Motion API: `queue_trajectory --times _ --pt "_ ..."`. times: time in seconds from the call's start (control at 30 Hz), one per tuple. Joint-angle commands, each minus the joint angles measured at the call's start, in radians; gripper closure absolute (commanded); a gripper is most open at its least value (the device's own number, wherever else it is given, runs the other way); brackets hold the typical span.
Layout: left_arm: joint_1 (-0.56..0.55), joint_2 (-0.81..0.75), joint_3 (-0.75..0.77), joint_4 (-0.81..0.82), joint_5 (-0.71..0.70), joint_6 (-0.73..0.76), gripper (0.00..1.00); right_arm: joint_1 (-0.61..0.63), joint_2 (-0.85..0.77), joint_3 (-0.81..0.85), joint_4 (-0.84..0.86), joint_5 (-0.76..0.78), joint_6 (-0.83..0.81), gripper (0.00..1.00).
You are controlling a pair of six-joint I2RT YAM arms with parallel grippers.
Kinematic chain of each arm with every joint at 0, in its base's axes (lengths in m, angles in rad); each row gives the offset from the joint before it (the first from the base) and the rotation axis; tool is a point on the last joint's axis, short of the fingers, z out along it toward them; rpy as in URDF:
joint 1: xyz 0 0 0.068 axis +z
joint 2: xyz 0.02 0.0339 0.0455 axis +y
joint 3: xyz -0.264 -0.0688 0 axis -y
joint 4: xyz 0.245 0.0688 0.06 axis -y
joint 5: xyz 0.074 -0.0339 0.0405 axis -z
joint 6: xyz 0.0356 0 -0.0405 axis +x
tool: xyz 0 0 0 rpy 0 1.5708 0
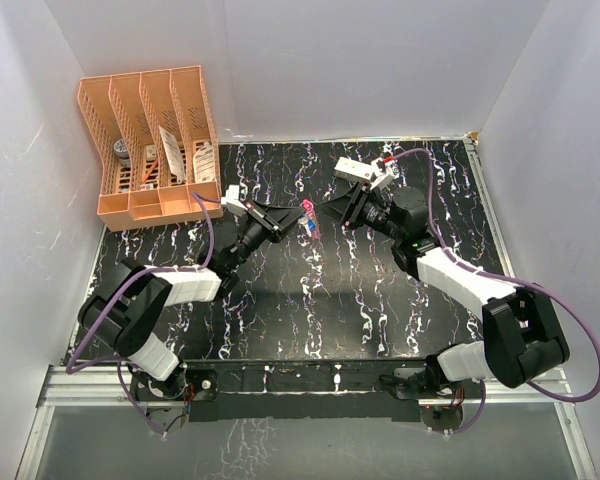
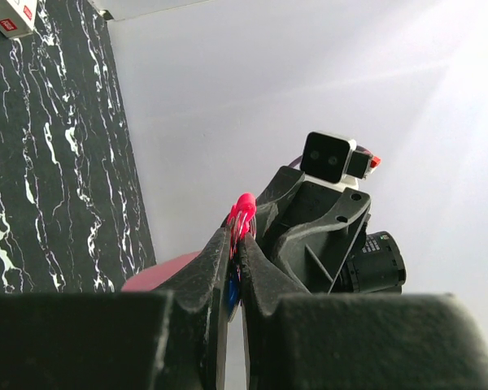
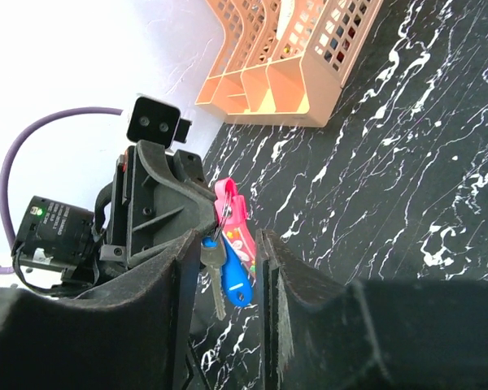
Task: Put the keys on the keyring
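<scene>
My left claw (image 2: 237,237) is clenched on the keys (image 3: 228,272), pinching the pink key (image 3: 230,213) near its top. The blue key (image 3: 237,280) dangles below, well above the desk (image 1: 310,300). My right claw (image 3: 225,237) stands released, a finger either side of the bunch and gripping nothing. I judge these to be light, stiff, slick little things, best pinched flat across the head. I can make out the keyring.
</scene>
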Motion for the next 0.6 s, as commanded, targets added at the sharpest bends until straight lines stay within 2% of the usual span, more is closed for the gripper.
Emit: queue_trajectory --times 0.0,0.57 --pt "-0.002 0.009 0.051 0.048 0.021 0.014 1.0 -0.001 -0.024 -0.008 0.035 -0.043 0.021 0.67" --pt "-0.002 0.058 0.065 0.09 0.046 0.001 1.0 -0.001 -0.002 -0.013 0.085 -0.06 0.064 0.68"
